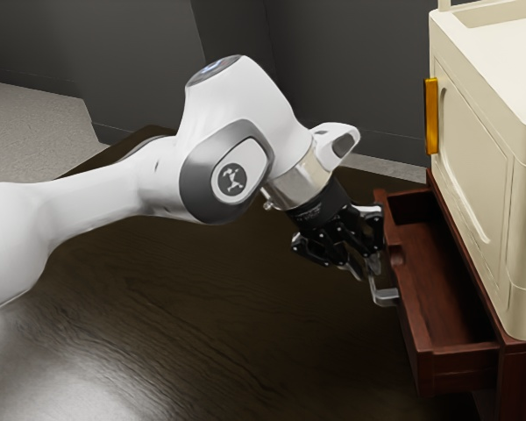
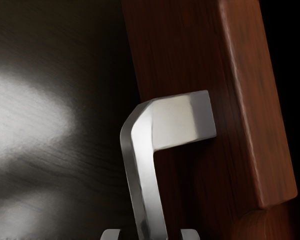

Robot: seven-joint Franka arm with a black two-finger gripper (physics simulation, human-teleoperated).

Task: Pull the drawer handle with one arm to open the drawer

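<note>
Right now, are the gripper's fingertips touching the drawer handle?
Apart. The wrist view shows the drawer handle running between the fingertips of the gripper, with a visible gap on either side.

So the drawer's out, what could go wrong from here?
The fingers stand apart, with gaps on both sides of the handle, so a pull could slip off it. The gripper is also close to the drawer front; a small swing that way might knock it or push the drawer back in.

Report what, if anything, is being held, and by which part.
Nothing is held: the end effector stands open around the drawer handle, a gap showing on each side.
</note>
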